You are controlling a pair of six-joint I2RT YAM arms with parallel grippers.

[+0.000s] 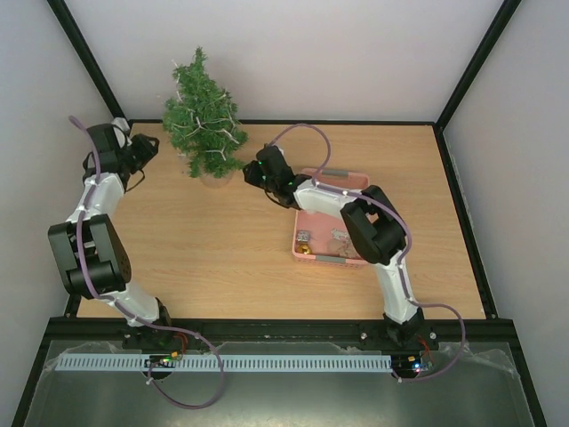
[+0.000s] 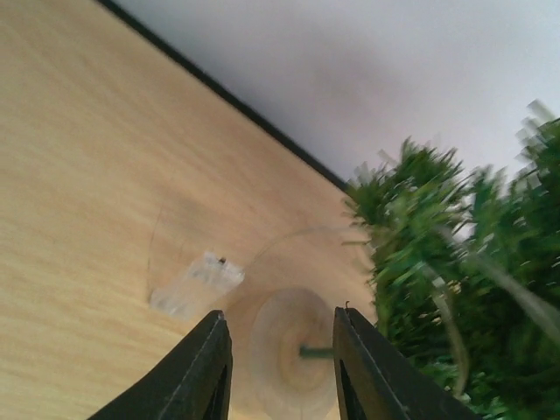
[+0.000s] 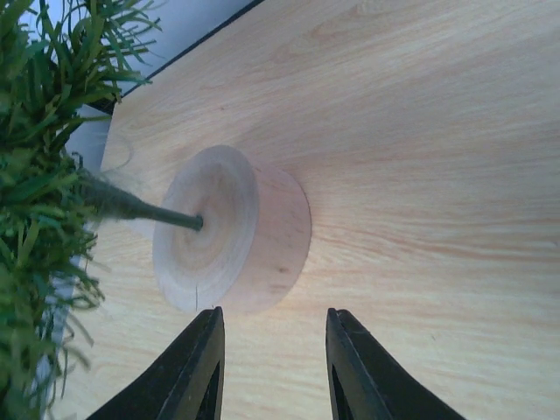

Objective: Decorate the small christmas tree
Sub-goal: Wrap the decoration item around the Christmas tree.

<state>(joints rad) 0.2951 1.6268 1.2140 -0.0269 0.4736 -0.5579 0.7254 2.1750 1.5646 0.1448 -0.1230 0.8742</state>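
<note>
Top external view: looking down on a pale wood counter (image 1: 222,258), both arms reaching toward the far side.
Small christmas tree (image 1: 203,116): standing upright on the far left part of the counter, close to the back edge, between the two claws; white strand (image 1: 233,133) winding through the dark green branches.
Tree base (image 3: 232,227): round, pale, wooden-looking disc sitting flat on the counter, thin green stem rising from its middle.
Left claw (image 1: 149,149): hovering left of the tree, pointing at it, apart from the branches.
Left wrist view: fingers (image 2: 197,372) standing partly apart, gripping nothing; base showing in the gap beyond the tips; small clear plastic piece (image 2: 197,282) lying on the counter just beside the base; branches blurring at the right.
Right claw (image 1: 250,171): hanging low just right of the base, aiming at it.
Right wrist view: fingers (image 3: 188,367) standing partly apart, holding nothing; base lying just beyond the tips, not touching them.
Pink basket (image 1: 354,180): sitting on the right half of the counter, under the right forearm, well apart from the tree; a few small items (image 1: 307,238) lying inside, too small for telling apart.
</note>
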